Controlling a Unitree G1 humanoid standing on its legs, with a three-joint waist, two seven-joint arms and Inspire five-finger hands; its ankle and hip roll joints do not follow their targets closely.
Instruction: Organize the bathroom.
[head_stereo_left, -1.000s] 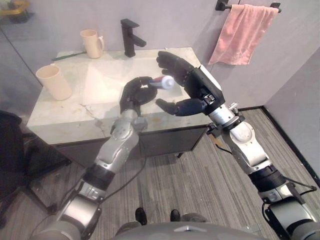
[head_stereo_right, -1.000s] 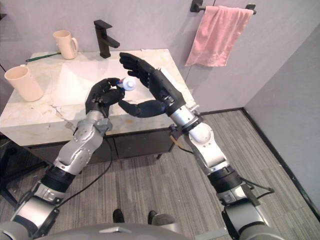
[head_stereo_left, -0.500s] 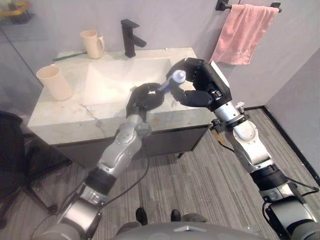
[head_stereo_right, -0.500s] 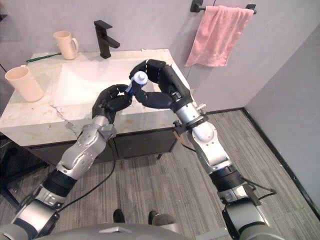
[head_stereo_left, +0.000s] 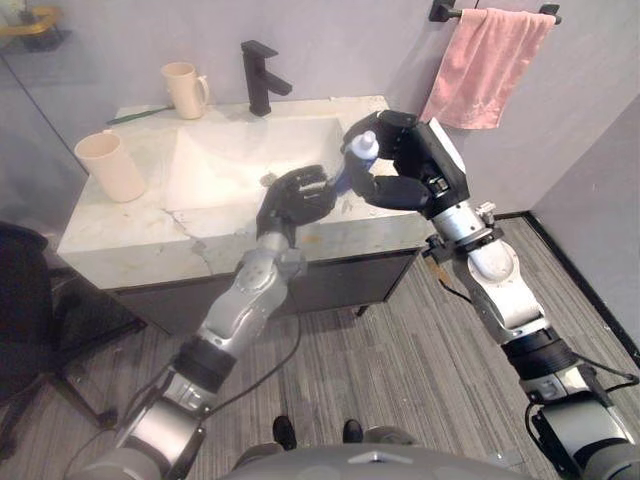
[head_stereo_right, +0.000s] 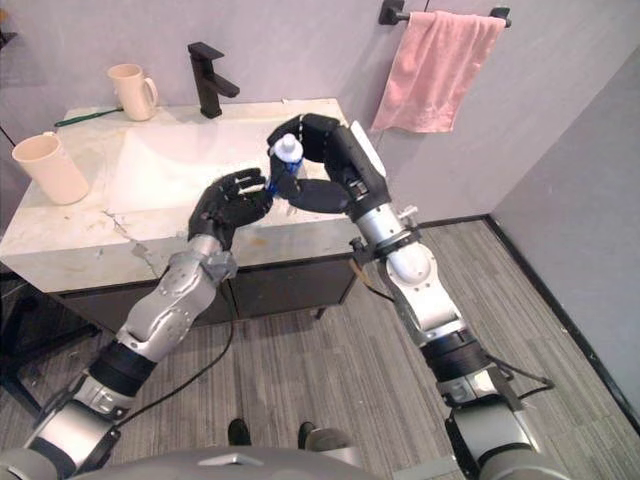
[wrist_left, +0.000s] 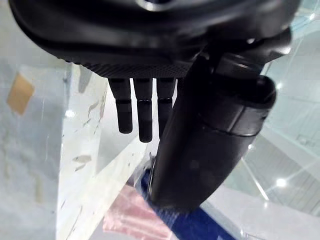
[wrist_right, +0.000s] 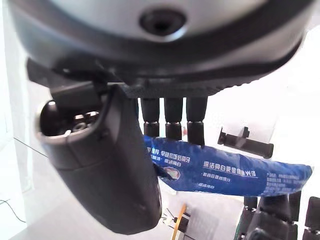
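While the right hand curls its fingers and thumb around it, the blue toothpaste tube is held in the air above the front edge of the tabletop, its white cap pointing up. The tube carries small white writing along its side, which I cannot read clearly. The lower end of the tube points down toward the left hand, which is just beside it with fingers loosely bent; I cannot tell if they still touch the tube. Behind both hands is the white sink, and at its back edge stands a black tap. A cream mug stands left of the tap, with a green toothbrush lying near it. Another cream cup stands at the left side of the tabletop. A pink towel hangs on a black bar on the wall at the right.
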